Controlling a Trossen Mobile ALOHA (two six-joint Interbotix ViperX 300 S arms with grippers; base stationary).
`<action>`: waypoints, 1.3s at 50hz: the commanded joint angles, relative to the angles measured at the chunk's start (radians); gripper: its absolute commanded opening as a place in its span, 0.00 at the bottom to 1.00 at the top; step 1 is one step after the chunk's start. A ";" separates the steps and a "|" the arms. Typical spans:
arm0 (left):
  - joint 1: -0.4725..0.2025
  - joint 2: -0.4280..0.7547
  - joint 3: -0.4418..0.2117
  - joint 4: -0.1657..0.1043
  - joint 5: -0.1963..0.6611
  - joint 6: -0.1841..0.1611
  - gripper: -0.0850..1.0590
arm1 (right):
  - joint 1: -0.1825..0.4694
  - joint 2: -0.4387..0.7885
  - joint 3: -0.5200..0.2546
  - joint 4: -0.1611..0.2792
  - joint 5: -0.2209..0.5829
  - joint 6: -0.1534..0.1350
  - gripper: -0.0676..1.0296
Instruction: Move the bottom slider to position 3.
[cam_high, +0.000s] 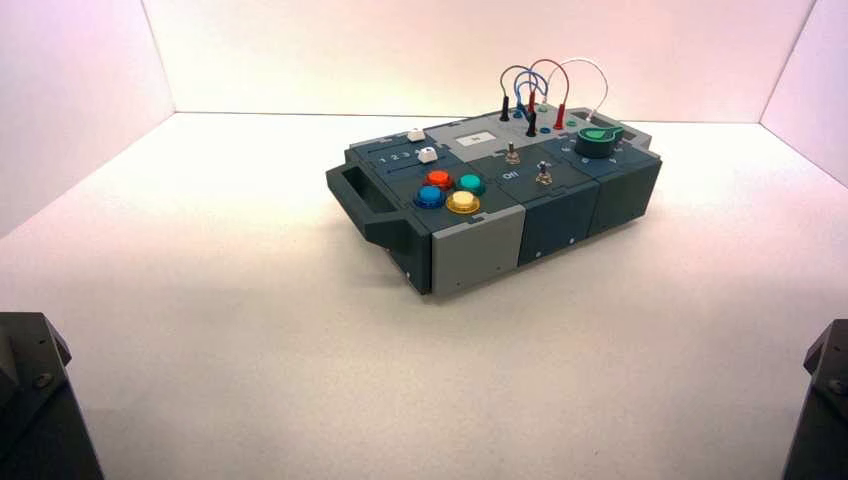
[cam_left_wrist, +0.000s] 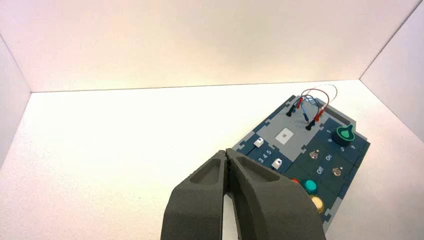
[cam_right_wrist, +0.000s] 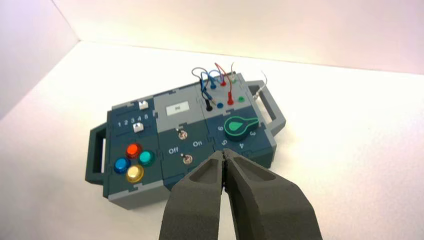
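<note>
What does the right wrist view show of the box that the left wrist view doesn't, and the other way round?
Only the right wrist view shows the blue button, the scale's numerals 1 and 2, and the right hand.

Only the left wrist view shows the left hand, which hides the blue button and part of the scale there.

Both show the bottom slider, the other white slider, the numeral 3, the green knob and the yellow button.

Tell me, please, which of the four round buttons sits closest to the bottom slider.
The red button; the blue, teal and yellow ones all sit farther from that white slider.
</note>
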 joint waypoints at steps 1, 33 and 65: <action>0.008 0.006 -0.014 0.000 -0.011 -0.002 0.05 | 0.006 0.026 -0.017 0.003 -0.005 -0.003 0.04; 0.008 -0.015 -0.018 -0.014 0.012 -0.005 0.05 | 0.135 0.092 -0.051 0.011 -0.012 -0.003 0.04; 0.008 -0.048 -0.020 -0.015 0.008 -0.005 0.05 | 0.272 0.841 -0.342 0.060 -0.095 0.000 0.04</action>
